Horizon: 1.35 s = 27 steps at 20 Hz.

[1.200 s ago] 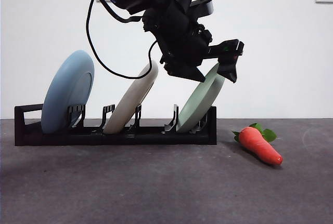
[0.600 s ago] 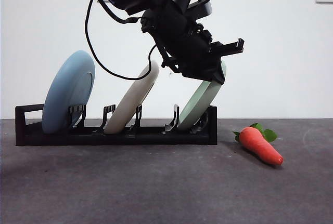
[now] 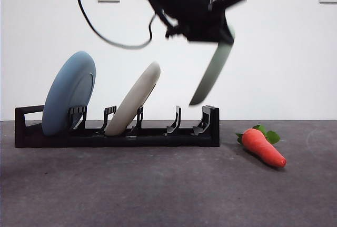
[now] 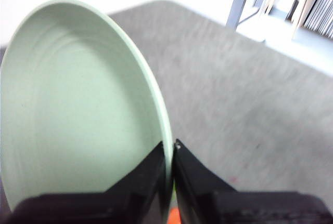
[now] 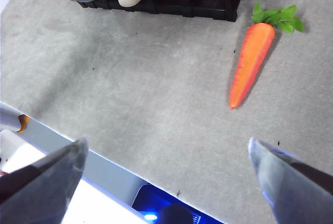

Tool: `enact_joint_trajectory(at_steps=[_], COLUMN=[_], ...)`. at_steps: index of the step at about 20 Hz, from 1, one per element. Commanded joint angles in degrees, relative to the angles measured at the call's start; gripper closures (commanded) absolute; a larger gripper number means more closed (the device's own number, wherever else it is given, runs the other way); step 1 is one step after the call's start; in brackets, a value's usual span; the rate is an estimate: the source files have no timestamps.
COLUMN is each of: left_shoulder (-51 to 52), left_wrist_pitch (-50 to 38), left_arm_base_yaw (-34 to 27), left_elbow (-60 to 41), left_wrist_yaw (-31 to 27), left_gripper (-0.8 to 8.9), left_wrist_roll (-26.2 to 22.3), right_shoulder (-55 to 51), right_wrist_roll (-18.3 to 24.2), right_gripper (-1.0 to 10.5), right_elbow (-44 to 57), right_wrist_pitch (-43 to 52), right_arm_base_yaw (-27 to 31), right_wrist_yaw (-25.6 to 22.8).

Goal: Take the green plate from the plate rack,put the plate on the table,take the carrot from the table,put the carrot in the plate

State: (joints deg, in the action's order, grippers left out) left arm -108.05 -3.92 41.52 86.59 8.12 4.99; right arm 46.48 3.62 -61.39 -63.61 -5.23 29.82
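My left gripper (image 3: 224,29) is shut on the rim of the green plate (image 3: 213,69) and holds it tilted in the air above the right end of the black plate rack (image 3: 116,132). The plate's lower edge hangs clear above the rack's last slot. In the left wrist view my jaws pinch the plate's rim (image 4: 88,109) at the gripper (image 4: 170,154). The carrot (image 3: 262,145) lies on the dark grey table (image 3: 158,185) right of the rack, and it shows in the right wrist view (image 5: 252,60) too. My right gripper (image 5: 166,156) is open, high above the table.
A light blue plate (image 3: 68,92) and a cream-white plate (image 3: 134,98) lean in the rack's left and middle slots. The rack (image 5: 208,0) runs along the far side in the right wrist view. A table edge (image 5: 67,151) lies near my right gripper.
My left gripper has closed on the green plate's rim and lifted it up out of the rack's right slot. The carrot and the other plates have not moved.
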Motion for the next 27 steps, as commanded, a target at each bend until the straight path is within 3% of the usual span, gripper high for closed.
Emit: enact_joint_trajectory(at_steps=[1, 3, 6, 9, 14, 16, 18, 21, 27], left_shoulder=[4.52, 9.73, 18.62, 28.17, 34.53, 33.86, 33.35, 33.07, 31.3], left_wrist_pitch=[0.96, 6.21, 17.14, 32.13, 54.51, 59.71, 59.28, 53.99, 32.61], left_arm_base_yaw=[0.37, 1.03, 3.08, 6.69, 13.18, 15.47, 17.9, 20.61, 20.87], left_elbow=[0.15, 0.15, 0.15, 0.15, 0.13, -0.33, -3.52, -14.34, -37.2], left_wrist_yaw=[1.25, 1.33, 0.42, -8.76, -20.41, -23.08, -23.8, -29.29, -32.33], left_gripper=[8.22, 8.22, 8.2, 8.2, 8.19, 8.19, 8.19, 8.19, 8.19], left_wrist_roll=[-0.07, -1.05, -7.72, -14.1, -16.9, -17.0, -16.74, -15.41, -17.07], right_shoulder=[-0.09, -0.09, -0.09, -0.09, -0.09, -0.09, -0.09, -0.09, -0.09], right_wrist_roll=[-0.28, -0.28, -0.33, -0.35, -0.79, -0.81, -1.09, -1.25, -2.05], right_gripper=[3.5, 3.5, 3.5, 3.5, 3.5, 3.5, 3.5, 3.5, 3.5], right_elbow=[-0.17, -0.17, -0.17, -0.17, -0.17, -0.17, -0.17, -0.17, -0.17], right_wrist_pitch=[0.13, 0.13, 0.13, 0.15, 0.17, 0.17, 0.17, 0.17, 0.17], right_arm_base_yaw=[-0.09, -0.09, -0.09, -0.09, -0.09, -0.09, -0.09, -0.09, -0.09], right_wrist_yaw=[-0.15, -0.15, -0.13, -0.13, -0.11, -0.11, -0.11, -0.11, -0.04])
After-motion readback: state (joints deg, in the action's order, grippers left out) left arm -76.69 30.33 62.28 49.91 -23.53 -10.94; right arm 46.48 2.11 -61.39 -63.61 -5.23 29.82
